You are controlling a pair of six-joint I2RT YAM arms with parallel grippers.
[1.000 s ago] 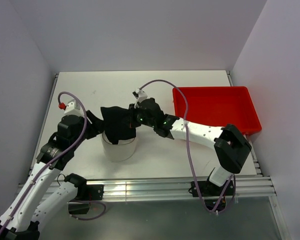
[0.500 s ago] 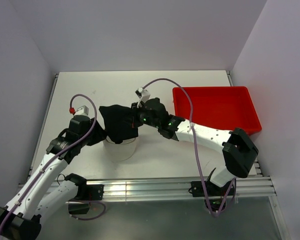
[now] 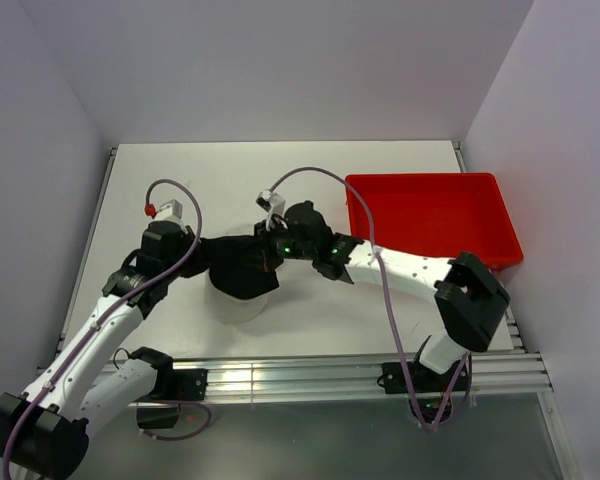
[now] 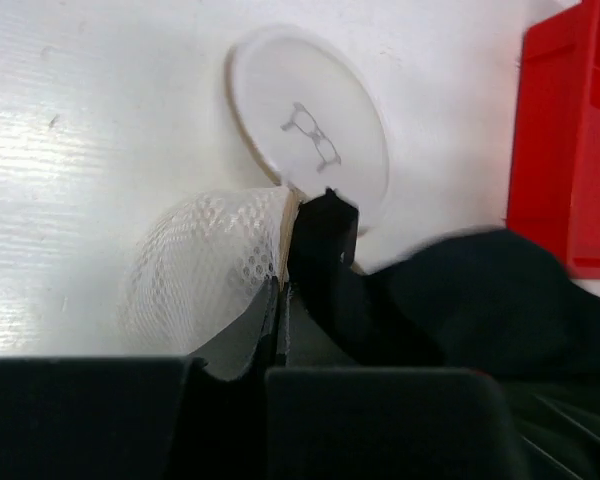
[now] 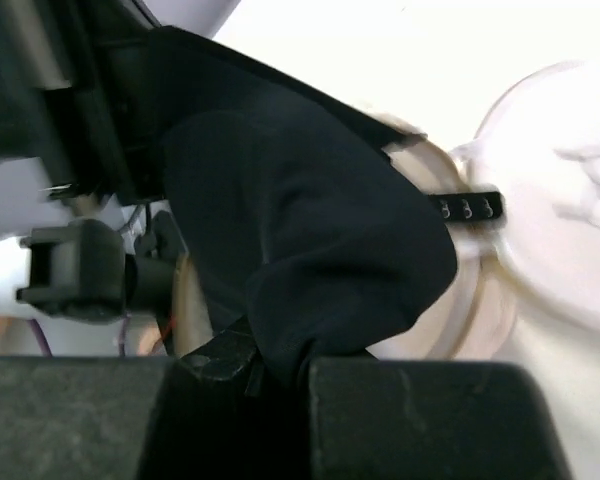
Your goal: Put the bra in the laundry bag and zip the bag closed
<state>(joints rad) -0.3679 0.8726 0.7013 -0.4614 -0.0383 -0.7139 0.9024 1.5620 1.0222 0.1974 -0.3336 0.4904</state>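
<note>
At centre-left of the overhead view, the black bra [image 3: 242, 268] lies heaped over the mouth of the white mesh laundry bag [image 3: 236, 304], bulging above the rim rather than sunk inside. The right tool [image 5: 250, 375] is clenched on the bra's fabric. The left tool [image 4: 285, 300] appears pinched on the bra's fabric too, above the bag's rim. The round lid [image 4: 310, 140] lies flat on the desk [image 4: 100, 120], unzipped. Stuffing looks partway done; tucking and zipping remain.
</note>
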